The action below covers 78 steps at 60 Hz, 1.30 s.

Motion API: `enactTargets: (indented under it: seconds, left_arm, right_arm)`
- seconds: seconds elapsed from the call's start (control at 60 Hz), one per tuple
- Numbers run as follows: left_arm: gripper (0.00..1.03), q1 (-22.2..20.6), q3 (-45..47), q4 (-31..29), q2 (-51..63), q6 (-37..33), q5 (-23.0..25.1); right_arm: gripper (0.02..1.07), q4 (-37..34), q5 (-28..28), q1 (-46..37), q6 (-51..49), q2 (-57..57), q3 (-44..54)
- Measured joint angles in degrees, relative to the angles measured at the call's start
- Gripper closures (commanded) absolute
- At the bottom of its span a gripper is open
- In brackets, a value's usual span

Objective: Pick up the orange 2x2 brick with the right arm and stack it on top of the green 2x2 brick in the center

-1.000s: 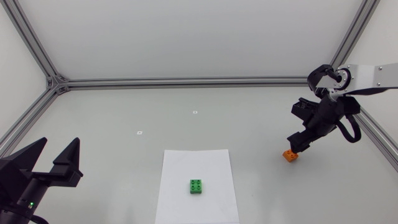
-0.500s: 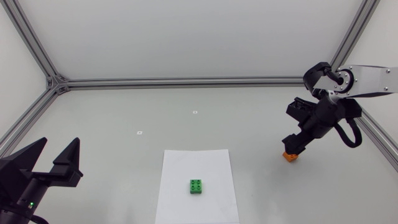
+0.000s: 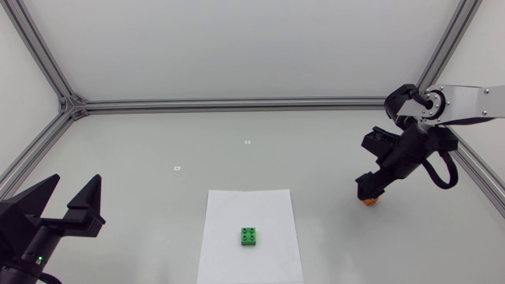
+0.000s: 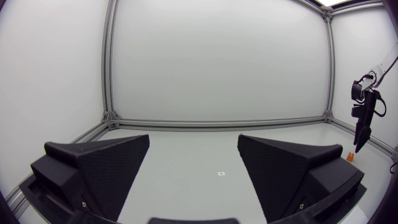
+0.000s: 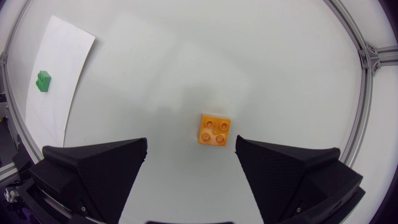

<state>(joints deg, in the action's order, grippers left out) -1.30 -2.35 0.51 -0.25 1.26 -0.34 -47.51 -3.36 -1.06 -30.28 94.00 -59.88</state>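
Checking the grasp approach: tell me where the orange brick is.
Head view's right side: the orange brick lies on the table under the right gripper, below its open fingers.

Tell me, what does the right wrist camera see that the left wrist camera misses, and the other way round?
Only the right wrist view: the green 2x2 brick on its white paper sheet, and the right gripper, open, with the orange 2x2 brick seen from above, four studs showing, just ahead of its fingers. Only the left wrist view: the left gripper, open with nothing between its fingers, and the right arm seen from the side. Both: the orange 2x2 brick, a mere speck in the left wrist view, and the grey table.
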Motion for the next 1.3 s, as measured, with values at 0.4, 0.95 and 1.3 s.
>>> enactTargets:
  seconds: [0.4, 0.95, 1.3]
  left_arm:
    - [0.04, 0.0, 0.0, 0.0, 0.0, 0.0, 0.0]
    - [0.04, 0.0, 0.0, 0.0, 0.0, 0.0, 0.0]
    - [0.04, 0.0, 0.0, 0.0, 0.0, 0.0, 0.0]
  right_arm:
    - [0.06, 1.5, -1.1, -2.4, 0.2, 0.3, -0.5]
    - [0.07, 4.3, 2.2, -3.0, 3.5, 6.6, -1.6]
    - [0.17, 6.7, 2.8, -3.1, 4.6, 10.0, -1.6]
